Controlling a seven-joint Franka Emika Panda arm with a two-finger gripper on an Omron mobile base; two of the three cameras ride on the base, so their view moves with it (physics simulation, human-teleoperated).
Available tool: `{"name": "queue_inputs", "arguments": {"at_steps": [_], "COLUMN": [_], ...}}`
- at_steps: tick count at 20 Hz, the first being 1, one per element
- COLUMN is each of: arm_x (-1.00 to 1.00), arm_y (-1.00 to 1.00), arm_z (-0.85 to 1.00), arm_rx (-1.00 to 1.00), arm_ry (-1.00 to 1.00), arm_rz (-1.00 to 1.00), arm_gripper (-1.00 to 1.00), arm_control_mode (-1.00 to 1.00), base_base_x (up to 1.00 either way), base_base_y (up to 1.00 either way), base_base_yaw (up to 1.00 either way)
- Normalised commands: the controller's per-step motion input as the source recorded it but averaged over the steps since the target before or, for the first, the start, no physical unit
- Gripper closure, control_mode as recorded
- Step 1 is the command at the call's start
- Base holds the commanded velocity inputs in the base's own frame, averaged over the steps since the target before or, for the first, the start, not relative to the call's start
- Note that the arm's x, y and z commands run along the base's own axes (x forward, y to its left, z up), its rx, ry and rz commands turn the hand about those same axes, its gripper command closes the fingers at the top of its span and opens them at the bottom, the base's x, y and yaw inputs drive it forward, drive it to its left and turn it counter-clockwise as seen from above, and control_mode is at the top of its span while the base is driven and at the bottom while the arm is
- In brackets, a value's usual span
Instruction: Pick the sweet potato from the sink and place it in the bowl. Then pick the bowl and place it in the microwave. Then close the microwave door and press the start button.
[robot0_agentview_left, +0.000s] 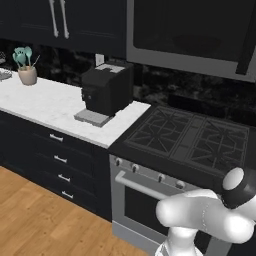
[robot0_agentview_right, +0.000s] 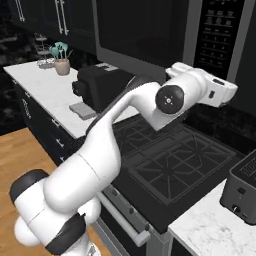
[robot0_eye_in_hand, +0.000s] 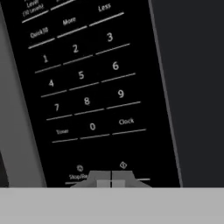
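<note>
A: What occupies the upper part of the scene?
B: The microwave (robot0_agentview_right: 165, 35), mounted above the stove (robot0_agentview_right: 175, 165), its microwave door (robot0_agentview_right: 142, 32) closed flush and the control panel (robot0_agentview_right: 217, 32) at right.

A: Where is the arm?
B: The white arm (robot0_agentview_right: 110, 135) rises from lower left and reaches across the stove; its hand (robot0_agentview_right: 207, 90) lies level, directed at the lower control panel. The fingertips can be made out.

A: And the counters?
B: Left counter (robot0_agentview_right: 40, 87): a black coffee machine (robot0_agentview_right: 100, 87) and a pot of teal utensils (robot0_agentview_right: 61, 62). Right counter (robot0_agentview_right: 215, 230): a dark toaster (robot0_agentview_right: 242, 192)
</note>
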Motion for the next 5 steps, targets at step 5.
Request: {"name": "queue_inputs", "arguments": {"at_steps": [5], "arm_x": [-0.67], "arm_y": [0.64], "arm_z": [0.00], "arm_rx": [0.00], "arm_ry": [-0.14], "arm_rz": [0.01], "arm_gripper": [1.00], "arm_control_mode": [-1.00], "base_base_x": [0.00], "base_base_y": [0.00], "base_base_yaw": [0.00]}}
